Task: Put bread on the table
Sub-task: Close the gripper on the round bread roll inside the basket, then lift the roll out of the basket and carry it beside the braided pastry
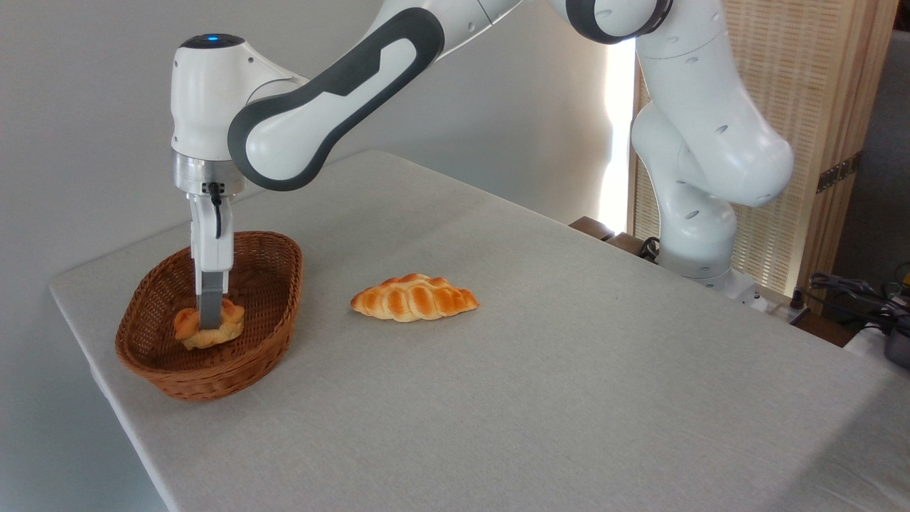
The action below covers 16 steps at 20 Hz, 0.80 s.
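We see one table [569, 370] filling the lower frame, its pale cloth bare but for two things set at the left and centre. One white arm [320, 121] reaches from the upper right across to the upper left and points down at a slight tilt, which we read as an approach into the one wicker basket [249, 341] at the lower left. One braided loaf [414, 297] lies on the cloth just right of the basket, apart from it. One bread [208, 326] sits on the basket floor. The gripper [211, 320] is down on it; we see a single grey finger [211, 307] fronting the bun, so we cannot tell whether the jaws have closed on it or how wide they stand.
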Each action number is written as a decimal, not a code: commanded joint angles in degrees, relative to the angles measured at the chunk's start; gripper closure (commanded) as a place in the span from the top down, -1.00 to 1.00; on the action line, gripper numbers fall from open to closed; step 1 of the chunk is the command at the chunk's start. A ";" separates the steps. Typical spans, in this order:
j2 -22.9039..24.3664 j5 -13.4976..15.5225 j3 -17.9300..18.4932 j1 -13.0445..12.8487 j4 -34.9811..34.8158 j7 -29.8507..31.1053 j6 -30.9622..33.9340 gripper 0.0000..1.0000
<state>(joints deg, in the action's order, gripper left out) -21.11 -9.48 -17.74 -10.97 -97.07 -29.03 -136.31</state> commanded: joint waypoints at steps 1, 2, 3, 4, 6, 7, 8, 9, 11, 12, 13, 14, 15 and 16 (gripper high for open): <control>2.48 -0.19 0.24 -0.02 -0.31 0.46 -0.01 -0.55; 3.44 -0.01 0.25 0.07 -0.05 0.46 1.21 -0.55; 3.97 -0.01 0.25 0.15 0.13 0.46 1.83 -0.55; 5.11 0.25 0.33 0.33 0.30 0.55 3.15 -0.54; 6.69 3.22 0.77 0.42 0.31 0.47 5.52 -0.52; 7.31 4.54 0.77 0.51 0.39 0.29 6.49 -0.52; 8.53 6.56 1.12 0.77 0.31 0.03 8.50 -0.50; 9.24 6.84 1.47 0.77 0.31 -0.06 9.56 -0.49; 11.88 7.28 3.40 0.68 0.13 -1.20 13.69 -0.42; 13.28 7.46 4.45 0.60 0.13 -2.95 17.19 -0.32; 14.08 7.46 4.99 0.59 0.04 -4.18 19.05 -0.24; 15.30 7.46 6.30 0.59 -0.04 -7.24 22.11 -0.16; 15.84 7.46 6.83 0.59 -0.13 -9.10 23.54 -0.14; 16.71 7.46 7.79 0.51 -0.39 -12.77 26.16 -0.11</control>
<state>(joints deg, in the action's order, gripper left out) -8.17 -3.42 -13.17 -10.10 -96.13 -33.45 -116.93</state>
